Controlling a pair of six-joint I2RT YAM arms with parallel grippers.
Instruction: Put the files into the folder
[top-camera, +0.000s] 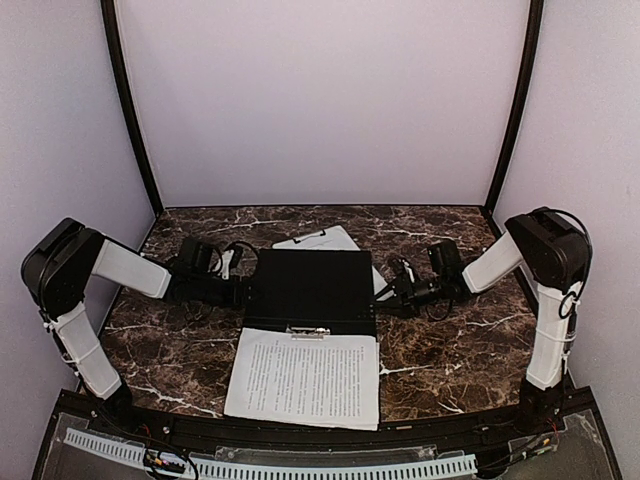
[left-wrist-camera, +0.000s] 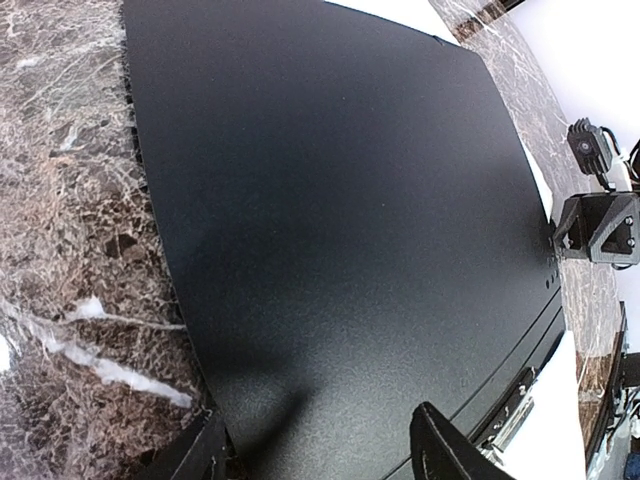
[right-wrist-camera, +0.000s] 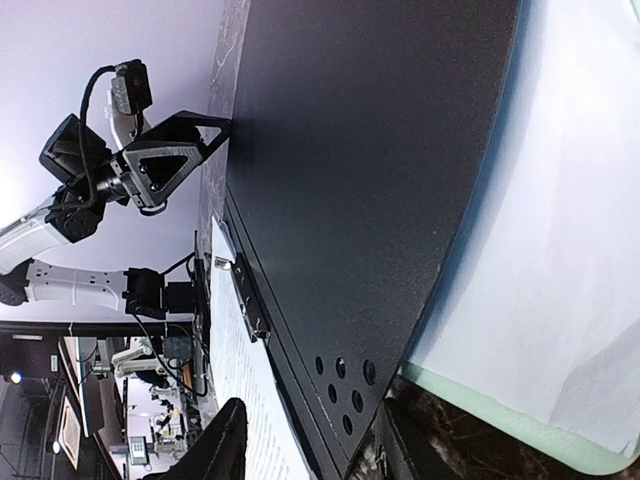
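Observation:
The folder lies open at mid table. Its black cover (top-camera: 310, 290) lies at the back. A white sheet with dense text (top-camera: 305, 378) lies on the near half under a metal clip (top-camera: 308, 332). My left gripper (top-camera: 243, 270) is open at the cover's left edge, and the cover (left-wrist-camera: 330, 220) fills the space between its fingers (left-wrist-camera: 445, 450). My right gripper (top-camera: 392, 285) is open at the cover's right edge. The cover's punched corner (right-wrist-camera: 350, 380) sits between its fingers (right-wrist-camera: 220, 445). The sheet's edge (right-wrist-camera: 235, 370) shows there too.
A pale green clipboard (top-camera: 345, 236) carrying a white sheet (right-wrist-camera: 560, 250) lies behind and partly under the cover, at the back. Brown marble table (top-camera: 450, 340) lies around the folder. Pale walls close in the back and sides.

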